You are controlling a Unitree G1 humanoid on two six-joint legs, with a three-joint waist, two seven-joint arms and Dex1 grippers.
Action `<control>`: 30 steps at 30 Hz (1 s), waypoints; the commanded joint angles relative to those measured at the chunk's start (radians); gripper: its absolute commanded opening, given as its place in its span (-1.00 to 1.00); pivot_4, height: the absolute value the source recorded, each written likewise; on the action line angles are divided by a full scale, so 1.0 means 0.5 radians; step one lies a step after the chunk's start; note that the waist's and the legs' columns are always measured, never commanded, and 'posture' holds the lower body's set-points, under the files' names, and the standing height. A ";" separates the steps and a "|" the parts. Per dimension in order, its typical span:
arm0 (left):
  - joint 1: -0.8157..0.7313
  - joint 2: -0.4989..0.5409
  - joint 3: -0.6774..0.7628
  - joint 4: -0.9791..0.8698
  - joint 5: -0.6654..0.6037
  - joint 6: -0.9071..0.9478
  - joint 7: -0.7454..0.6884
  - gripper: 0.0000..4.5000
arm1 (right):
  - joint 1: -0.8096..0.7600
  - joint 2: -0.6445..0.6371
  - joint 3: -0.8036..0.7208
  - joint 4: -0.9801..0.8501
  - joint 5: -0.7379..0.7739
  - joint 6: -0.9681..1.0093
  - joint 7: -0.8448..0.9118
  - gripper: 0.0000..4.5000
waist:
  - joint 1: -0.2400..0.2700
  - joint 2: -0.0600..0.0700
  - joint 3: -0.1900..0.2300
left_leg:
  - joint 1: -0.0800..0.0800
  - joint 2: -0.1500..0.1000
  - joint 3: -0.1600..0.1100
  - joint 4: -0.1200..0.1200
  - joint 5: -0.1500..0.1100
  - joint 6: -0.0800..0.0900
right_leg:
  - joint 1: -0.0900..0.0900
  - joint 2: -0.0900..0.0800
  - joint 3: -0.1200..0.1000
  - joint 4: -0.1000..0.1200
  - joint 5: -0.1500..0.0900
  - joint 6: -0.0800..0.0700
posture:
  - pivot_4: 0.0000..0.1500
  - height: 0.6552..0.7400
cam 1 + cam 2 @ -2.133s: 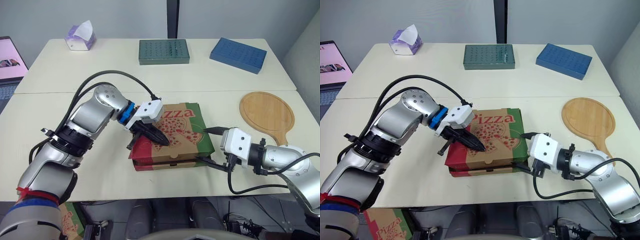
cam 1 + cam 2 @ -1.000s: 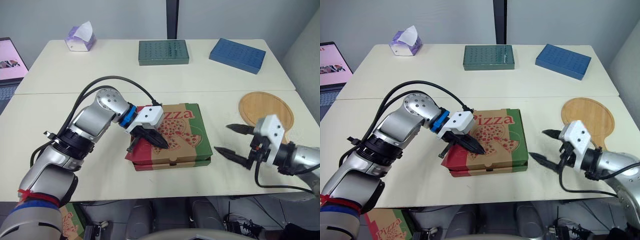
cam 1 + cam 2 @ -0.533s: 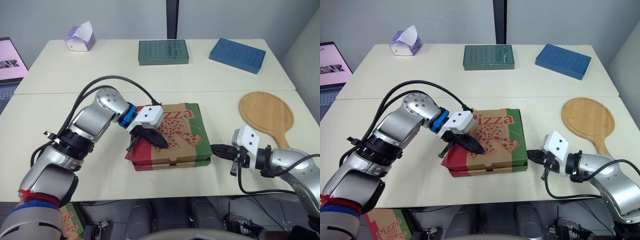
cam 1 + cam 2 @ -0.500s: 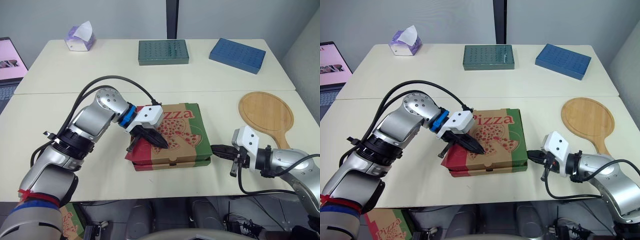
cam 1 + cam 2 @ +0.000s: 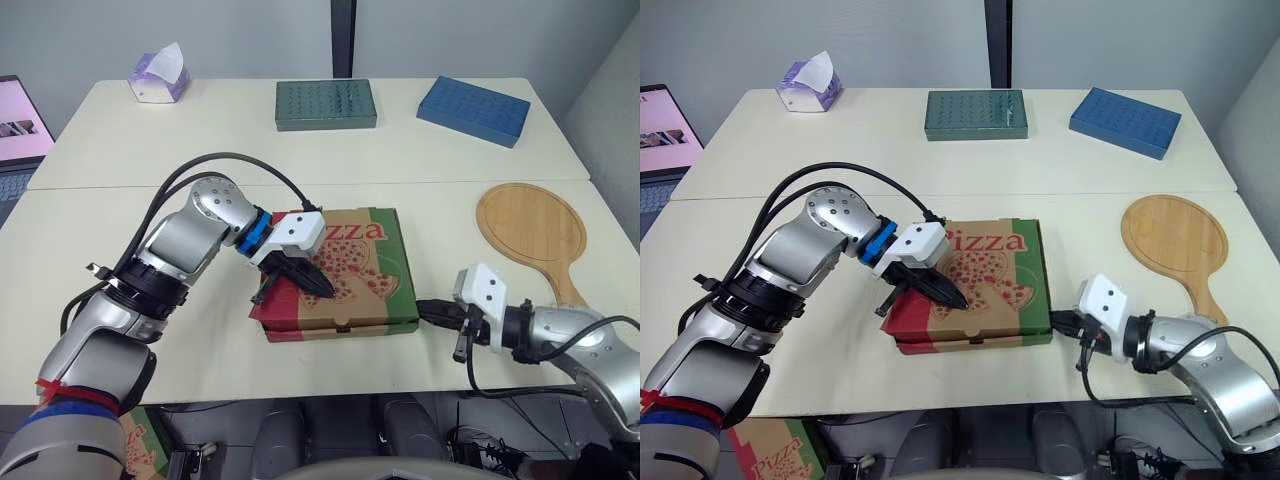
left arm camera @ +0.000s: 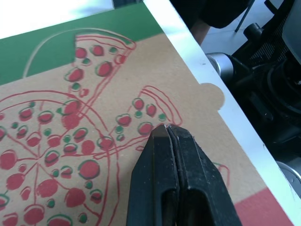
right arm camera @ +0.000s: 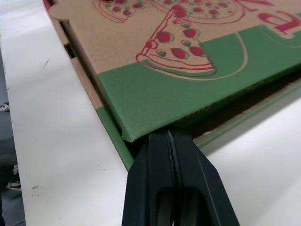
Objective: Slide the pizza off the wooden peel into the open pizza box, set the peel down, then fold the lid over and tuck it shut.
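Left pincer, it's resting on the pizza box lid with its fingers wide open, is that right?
Not quite. The left pincer does rest on the lid, but it is shut, not wide open. The left wrist view shows this.

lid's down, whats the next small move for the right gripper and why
Probably nudge the right gripper forward against the box corner, to tuck the lid edge in. Its shut tips sit right at that corner, where a gap shows under the lid, while the shut left gripper presses on the lid from above.
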 commanded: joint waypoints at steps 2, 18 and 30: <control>0.012 0.027 0.024 -0.005 0.027 0.006 -0.009 -1.00 | 0.068 -0.038 -0.066 -0.045 0.060 -0.054 0.083 -0.99 | 0.002 0.000 0.000 | 0.000 0.000 0.000 0.000 0.000 0.000 | 0.000 0.000 0.000 0.000 0.000 0.000 | 1.00 1.00; 0.004 0.018 0.079 -0.021 0.004 0.055 -0.009 -1.00 | -0.246 -0.003 -0.106 -0.146 0.223 0.137 -0.001 -0.99 | -0.001 0.000 0.000 | -0.001 0.000 0.000 0.000 0.000 0.000 | 0.000 0.000 0.000 0.000 0.000 0.000 | 1.00 1.00; 0.021 0.404 0.468 -0.175 -0.193 0.321 -0.009 -1.00 | -0.294 0.031 0.220 -0.006 -0.028 -0.067 0.065 -0.99 | -0.008 0.000 0.000 | -0.003 0.001 -0.001 0.000 0.000 0.000 | -0.003 0.000 -0.001 -0.001 0.000 0.000 | 1.00 1.00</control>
